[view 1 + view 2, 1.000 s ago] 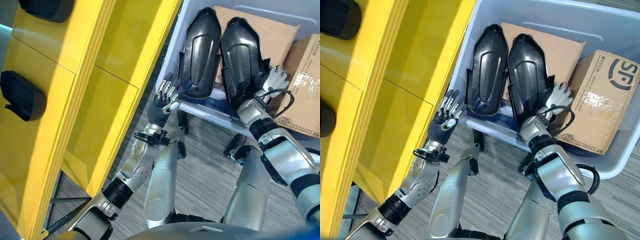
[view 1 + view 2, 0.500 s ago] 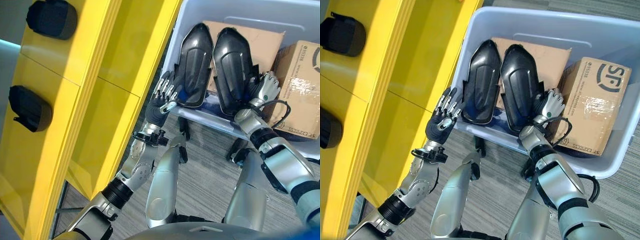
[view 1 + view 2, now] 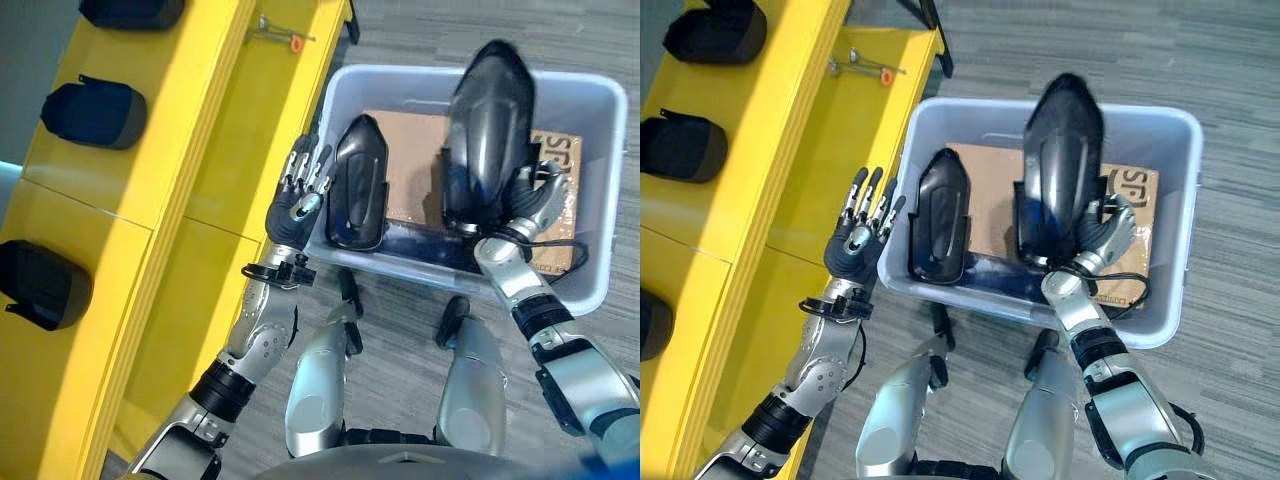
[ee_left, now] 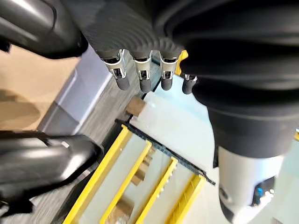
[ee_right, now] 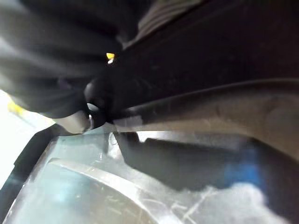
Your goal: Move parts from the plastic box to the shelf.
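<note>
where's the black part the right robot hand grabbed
In the eye views the larger black part stands over the right half of the plastic box, gripped at its lower end by the right robot hand, beside the smaller black part.

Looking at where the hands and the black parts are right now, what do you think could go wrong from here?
1. The right hand grips the raised black part only at its lower end, so the tall piece might tip or slip back into the plastic box.
2. The left hand is open beside the box, holding nothing, so it gives the lift no support.
3. Swinging toward the yellow shelf, the part could clip the second black part or the box rim.
</note>
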Motion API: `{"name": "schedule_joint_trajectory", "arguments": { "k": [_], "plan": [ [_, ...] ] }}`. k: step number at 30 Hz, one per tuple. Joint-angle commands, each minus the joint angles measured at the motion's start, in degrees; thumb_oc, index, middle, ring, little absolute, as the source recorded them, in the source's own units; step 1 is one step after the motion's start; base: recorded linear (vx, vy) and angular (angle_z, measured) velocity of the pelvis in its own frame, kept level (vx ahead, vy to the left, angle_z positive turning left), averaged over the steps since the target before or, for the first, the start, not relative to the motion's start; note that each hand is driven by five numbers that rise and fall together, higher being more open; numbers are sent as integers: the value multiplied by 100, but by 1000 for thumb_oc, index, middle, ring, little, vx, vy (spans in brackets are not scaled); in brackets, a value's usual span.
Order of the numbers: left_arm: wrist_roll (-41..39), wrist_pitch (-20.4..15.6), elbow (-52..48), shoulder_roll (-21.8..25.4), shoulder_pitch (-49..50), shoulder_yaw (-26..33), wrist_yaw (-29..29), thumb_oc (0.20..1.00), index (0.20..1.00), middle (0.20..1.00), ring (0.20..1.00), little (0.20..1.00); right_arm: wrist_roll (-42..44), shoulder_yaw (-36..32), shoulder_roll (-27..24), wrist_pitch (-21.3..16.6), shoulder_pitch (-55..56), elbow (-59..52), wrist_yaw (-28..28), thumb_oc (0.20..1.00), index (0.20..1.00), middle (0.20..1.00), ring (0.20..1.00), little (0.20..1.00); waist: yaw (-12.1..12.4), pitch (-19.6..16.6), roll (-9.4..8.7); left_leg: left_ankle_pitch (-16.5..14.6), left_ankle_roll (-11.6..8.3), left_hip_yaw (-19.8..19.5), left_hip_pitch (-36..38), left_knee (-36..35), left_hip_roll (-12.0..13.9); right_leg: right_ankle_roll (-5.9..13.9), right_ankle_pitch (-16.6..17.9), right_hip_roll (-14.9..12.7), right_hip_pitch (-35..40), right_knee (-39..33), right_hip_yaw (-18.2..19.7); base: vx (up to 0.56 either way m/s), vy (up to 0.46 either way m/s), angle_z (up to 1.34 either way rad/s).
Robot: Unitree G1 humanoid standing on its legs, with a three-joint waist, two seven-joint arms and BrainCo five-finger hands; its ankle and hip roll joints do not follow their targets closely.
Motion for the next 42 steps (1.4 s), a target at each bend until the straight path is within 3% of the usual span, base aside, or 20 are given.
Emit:
{"name": "schedule_joint_trajectory", "arguments": {
  "k": [1,2,8,13,18,19,20,23,26,29,31,34,35,37,40,42],
  "plan": [
    [-12,-25,-545,161,-23,32,-20,1000,1000,1000,1000,1000,-167,-130,-55,-315,-658,-321,27,200,200,200,200,200,88,122,-137,-1152,-68,-175,426,530,-46,133,216,137,432,-536,249,0,0,0],
    [-13,-21,-564,173,-19,53,-8,1000,1000,1000,1000,1000,-161,-205,-84,-316,-698,-414,73,200,200,200,200,200,106,122,-128,-1049,-25,-158,425,500,-10,56,336,190,469,-622,182,0,0,0],
    [107,7,-624,190,263,193,-74,1000,1000,1000,1000,1000,338,-370,-60,-254,-602,-956,741,200,200,200,200,200,146,104,-332,-974,-80,-255,964,205,48,42,470,305,1126,-1137,129,39,-1,2],
    [170,40,-761,192,632,414,-50,1000,1000,1000,1000,1000,854,-251,120,-150,70,-1703,1822,200,200,200,200,200,113,-222,-548,-841,-166,-236,1385,-197,179,110,668,332,1655,-1758,66,134,59,-9],
    [414,209,-828,126,1080,741,-29,1000,1000,1000,1000,1000,1524,44,363,-244,1194,-2391,3414,200,200,200,200,200,87,-694,-764,-582,-278,-115,1721,-606,350,248,893,296,2134,-2270,-72,199,101,-1],
    [588,329,-846,118,1328,969,-129,1000,1000,1000,1000,1000,1811,215,438,-272,1821,-2803,3996,200,200,200,200,200,117,-922,-859,-498,-310,-1,1819,-737,405,330,923,237,2337,-2368,-241,206,139,9],
    [623,332,-846,120,1356,990,-150,1000,1000,1000,1000,1000,1857,224,437,-275,1879,-2841,4069,200,200,200,200,200,118,-946,-866,-494,-308,9,1830,-749,404,339,926,230,2354,-2376,-256,266,158,10],
    [838,425,-851,147,1561,1176,-222,1000,1000,1000,1000,1000,2355,431,468,-348,2440,-3206,4702,200,200,200,200,200,157,-1165,-988,-555,-319,109,2026,-831,362,500,910,149,2586,-2419,-398,121,120,3],
    [999,467,-757,192,1631,1342,-340,1000,1000,1000,1000,1000,2647,624,640,-382,2809,-3365,5169,200,200,200,200,200,183,-1345,-1047,-598,-181,312,2240,-954,188,611,1117,23,2777,-2470,-591,59,232,-4],
    [1104,454,-653,233,1611,1355,-409,1000,1000,1000,1000,1000,2881,702,792,-372,2931,-3318,5424,200,200,200,200,200,178,-1454,-1044,-690,-52,493,2392,-1060,-2,701,1342,-63,2775,-2331,-723,25,297,-6],
    [1210,342,-631,263,1633,1370,-239,1000,1000,1000,1000,1000,3031,802,910,-351,2911,-3245,5672,200,200,200,200,200,241,-1506,-1030,-787,11,691,2488,-1094,-136,826,1693,-142,2642,-2177,-956,-44,188,-30],
    [1266,297,-645,307,1609,1382,-147,1000,1000,1000,1000,1000,3058,828,960,-366,2922,-3225,5806,200,200,200,200,200,232,-1524,-1012,-816,40,705,2460,-1094,-166,828,1652,-58,2573,-2122,-950,-49,42,-59],
    [1283,313,-595,352,1503,1370,-162,1000,1000,1000,1000,1000,3088,811,941,-409,3015,-3260,5845,200,200,200,200,200,84,-1578,-1036,-878,130,545,2353,-1094,-260,803,1459,272,2455,-2185,-606,-57,-20,-31],
    [1193,443,-572,341,1396,1338,-211,1000,1000,1000,1000,1000,3148,758,879,-433,3121,-3319,5832,200,200,200,200,200,-40,-1661,-1082,-913,177,350,2258,-1094,-381,683,1207,697,2447,-2391,-289,-49,-44,31],
    [1177,579,-553,302,1372,1279,-327,1000,1000,1000,1000,1000,3212,581,791,-492,3251,-3334,5832,200,200,200,200,200,-137,-1783,-1130,-852,204,35,2033,-1094,-550,296,983,1385,2488,-2764,147,-103,-57,123],
    [1148,657,-527,231,1395,1204,-417,1000,1000,1000,1000,1000,3232,479,750,-461,3331,-3373,5776,200,200,200,200,200,-228,-1794,-1171,-783,179,-352,1877,-1094,-715,81,864,1857,2571,-2870,716,-85,-58,121]
  ]
}}
